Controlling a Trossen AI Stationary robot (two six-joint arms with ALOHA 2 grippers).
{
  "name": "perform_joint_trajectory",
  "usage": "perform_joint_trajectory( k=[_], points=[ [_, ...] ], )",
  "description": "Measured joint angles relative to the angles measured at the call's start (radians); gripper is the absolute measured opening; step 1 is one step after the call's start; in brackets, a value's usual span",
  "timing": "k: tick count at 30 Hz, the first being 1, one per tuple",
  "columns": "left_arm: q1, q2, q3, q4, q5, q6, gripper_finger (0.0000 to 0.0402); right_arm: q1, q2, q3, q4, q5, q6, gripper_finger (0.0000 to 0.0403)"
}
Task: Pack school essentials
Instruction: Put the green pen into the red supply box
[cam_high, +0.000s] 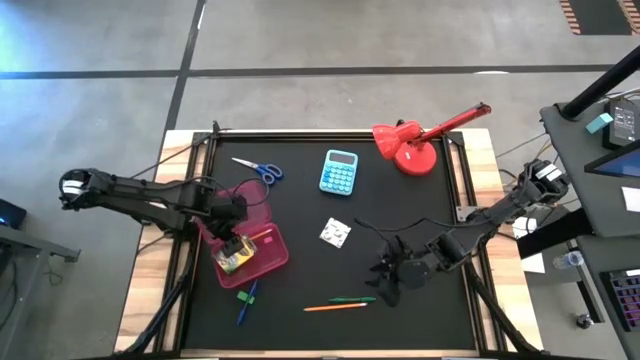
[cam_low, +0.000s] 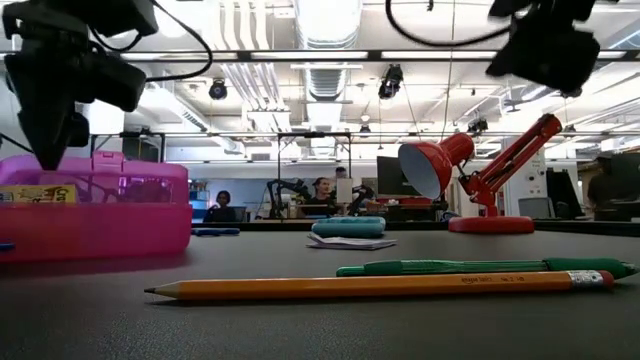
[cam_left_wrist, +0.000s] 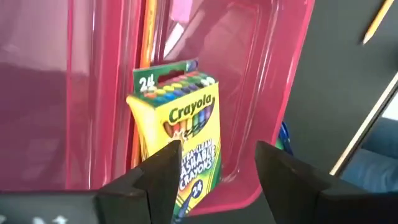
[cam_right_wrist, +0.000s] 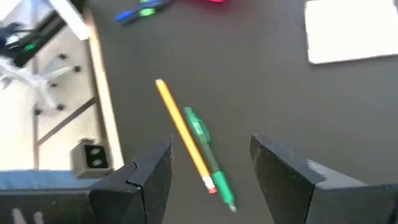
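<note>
**Both pincers open, crayon box in the pink case**

My left pincer (cam_left_wrist: 214, 171) hangs over the pink case (cam_high: 270, 252) with its fingers spread wide and nothing between them. Just below it the yellow-green crayon box (cam_left_wrist: 183, 134) rests inside the case, its printed face toward my wrist camera; whether my fingertips touch it I cannot tell. An orange pencil (cam_left_wrist: 147, 34) lies in the case beside the box.

My right pincer (cam_right_wrist: 211, 162) is above the near right part of the bench (cam_high: 300, 195), jaws apart and empty. Beneath it, on the black surface, lie a second orange pencil (cam_right_wrist: 181, 134) and a green pen (cam_right_wrist: 208, 155), side by side and touching or nearly so along their length.

Further out, the blue and green markers (cam_high: 246, 300) lie on the bench just beside the near edge of the case. The small white patterned square (cam_high: 335, 233) sits near the middle of the bench, between my two arms. The blue-handled scissors (cam_high: 260, 169) lie toward the far left, beyond the case. The light-blue calculator (cam_high: 339, 172) is at the far middle, and the red desk lamp (cam_high: 412, 146) stands at the far right with its arm tilted outward.

In the low view, people sit at desks in the room behind the bench.
</note>
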Motion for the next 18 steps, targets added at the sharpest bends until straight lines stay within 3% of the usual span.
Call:
perform_joint_trajectory(
  k=[8,18],
  points=[
    [-0.031,0.0,-0.003,0.272,-0.008,-0.079,0.0187,0.032,0.087,0.0,0.164,0.072,-0.067,0.0201],
    [-0.128,0.002,-0.004,0.746,-0.058,-0.157,0.0187,0.053,0.283,0.037,0.161,0.072,-0.246,0.0201]
  ],
)
